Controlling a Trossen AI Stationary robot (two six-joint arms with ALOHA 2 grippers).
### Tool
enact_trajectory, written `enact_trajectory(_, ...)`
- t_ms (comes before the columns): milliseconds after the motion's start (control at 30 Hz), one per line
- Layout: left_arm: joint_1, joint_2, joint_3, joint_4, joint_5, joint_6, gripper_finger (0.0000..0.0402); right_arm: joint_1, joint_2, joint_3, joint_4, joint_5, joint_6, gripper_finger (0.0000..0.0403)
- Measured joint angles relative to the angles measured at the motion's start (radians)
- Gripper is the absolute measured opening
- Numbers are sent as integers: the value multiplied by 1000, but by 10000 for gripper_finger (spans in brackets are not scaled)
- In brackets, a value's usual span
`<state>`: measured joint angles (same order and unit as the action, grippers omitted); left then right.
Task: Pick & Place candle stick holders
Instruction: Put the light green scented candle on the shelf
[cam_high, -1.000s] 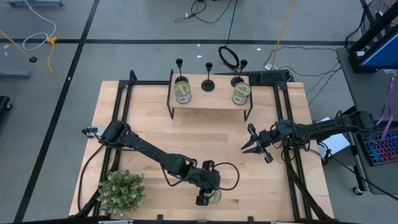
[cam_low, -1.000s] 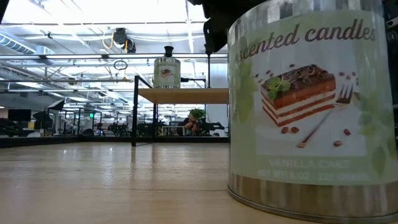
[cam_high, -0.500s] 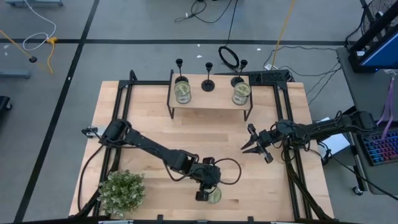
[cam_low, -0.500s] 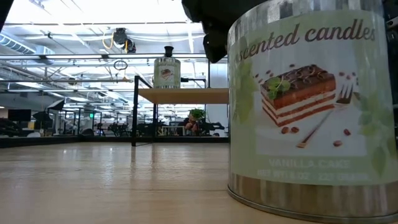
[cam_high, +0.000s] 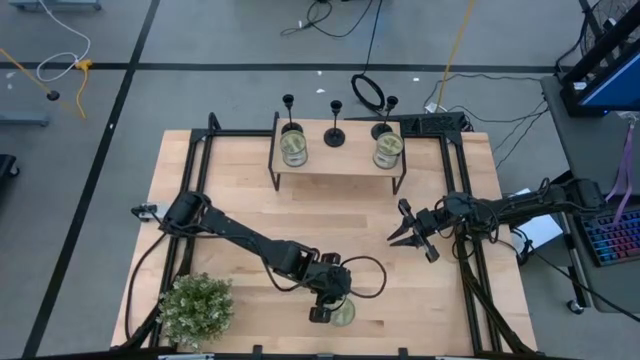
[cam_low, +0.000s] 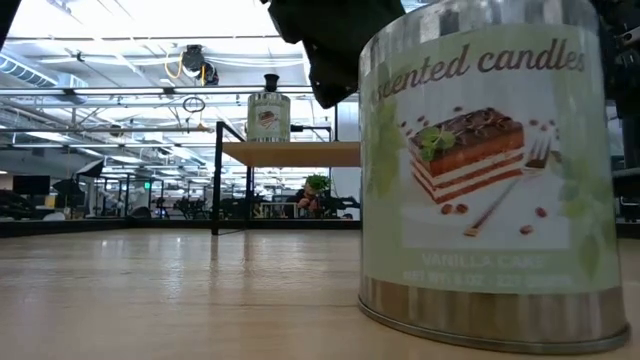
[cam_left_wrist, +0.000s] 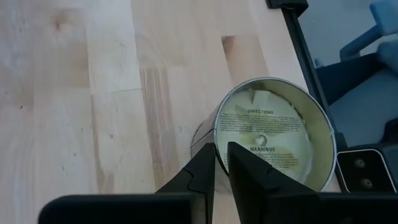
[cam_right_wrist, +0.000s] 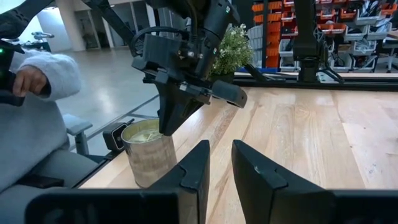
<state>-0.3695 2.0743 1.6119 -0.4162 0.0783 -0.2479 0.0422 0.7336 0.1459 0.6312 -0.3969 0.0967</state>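
The three candle stick holders (cam_high: 335, 130) stood in a row at the worktop's (cam_high: 240, 200) twelve o'clock edge, on and behind a small raised shelf (cam_high: 338, 160) that also carried two candle tins (cam_high: 294, 148). At the six o'clock edge, the left tool (cam_high: 322, 313) was down on a third scented candle tin (cam_high: 343, 313), its fingers (cam_left_wrist: 205, 171) narrowly parted astride the tin's rim. The right tool (cam_high: 403, 229) hovered at three o'clock with fingers nearly shut, well apart from everything, and a potted plant (cam_high: 196, 308) sat at seven o'clock.
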Motion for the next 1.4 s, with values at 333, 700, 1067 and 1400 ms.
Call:
enact_trajectory(333, 11, 18, 0, -1, 0, -24, 47, 0, 0, 0, 0, 0, 0, 59)
enact_trajectory(700, 58, 29, 1, -43, -46, -111, 9, 0, 0, 0, 8, 1, 0, 59)
enact_trajectory(1067, 167, -178, -3, -110, -282, -156, 4, 0, 0, 0, 10, 3, 19, 59)
enact_trajectory(1400, 450, -351, 95, -168, -353, -142, 2, -1, 0, 0, 8, 3, -8, 59)
